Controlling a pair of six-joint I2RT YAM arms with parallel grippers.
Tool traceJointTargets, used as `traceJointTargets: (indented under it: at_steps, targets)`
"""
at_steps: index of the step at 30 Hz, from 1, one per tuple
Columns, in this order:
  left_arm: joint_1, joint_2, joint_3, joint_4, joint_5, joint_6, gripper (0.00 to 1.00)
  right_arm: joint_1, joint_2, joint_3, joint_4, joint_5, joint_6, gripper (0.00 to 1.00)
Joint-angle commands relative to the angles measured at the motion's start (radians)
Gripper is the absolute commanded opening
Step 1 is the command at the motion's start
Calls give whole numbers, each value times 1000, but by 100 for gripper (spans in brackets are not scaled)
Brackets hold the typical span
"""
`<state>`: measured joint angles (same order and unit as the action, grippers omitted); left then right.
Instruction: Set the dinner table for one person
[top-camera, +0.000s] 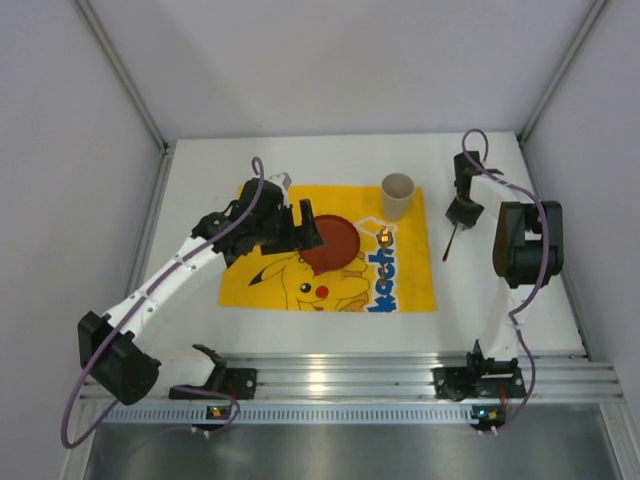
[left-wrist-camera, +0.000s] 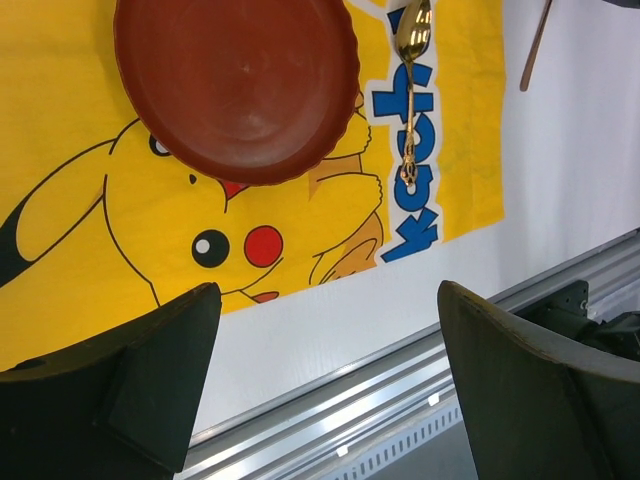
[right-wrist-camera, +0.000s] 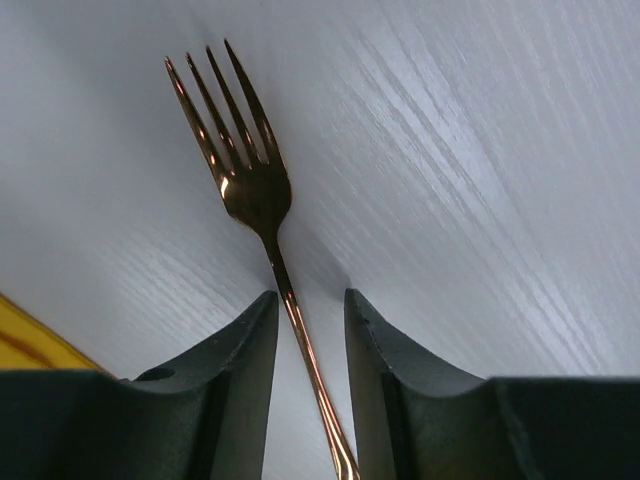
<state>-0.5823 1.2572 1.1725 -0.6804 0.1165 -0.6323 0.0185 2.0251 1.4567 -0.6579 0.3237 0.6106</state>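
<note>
The white dinner table (top-camera: 200, 200) carries a yellow Pikachu mat (top-camera: 260, 290). On the mat lie a dark red plate (top-camera: 335, 245), also in the left wrist view (left-wrist-camera: 235, 85), and a gold spoon (top-camera: 384, 237) to its right (left-wrist-camera: 410, 100). A beige cup (top-camera: 397, 196) stands at the mat's far right corner. A copper fork (top-camera: 452, 243) lies on the bare table right of the mat. My left gripper (top-camera: 298, 225) is open and empty above the plate's left edge (left-wrist-camera: 325, 300). My right gripper (top-camera: 463, 212) straddles the fork's handle (right-wrist-camera: 300, 340), with its jaws narrowly apart (right-wrist-camera: 309, 297).
The silver aluminium rail (top-camera: 330, 375) runs along the near table edge, with both arm bases bolted to it. Grey walls and frame posts (top-camera: 125, 80) close in the left, right and far sides. The right arm's elbow (top-camera: 520, 245) hangs over the table's right part.
</note>
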Motion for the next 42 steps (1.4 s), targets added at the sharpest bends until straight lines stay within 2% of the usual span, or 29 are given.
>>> traceJointTargets:
  at_steps: [1,10,13,19,29,36,42]
  targets:
    - [13,36,27,47,32,29,95,-5,-19,-91,-36,-37,20,33]
    - [19,133,117,19,87,69,95,-8,27,-116,30,-40,18,15]
    - [19,154,144,1,101,88,95,-9,66,-65,1,-43,20,0]
    - [18,189,190,-4,133,111,94,-9,8,-56,-20,-35,2,0]
    - [-56,286,323,85,210,131,95,-9,-377,-47,-172,-32,-46,0]
    - [-125,436,491,179,313,126,95,-5,-587,4,-308,-158,-48,0]
    - [-209,596,700,199,420,126,93,3,-788,-68,-329,-317,-2,0]
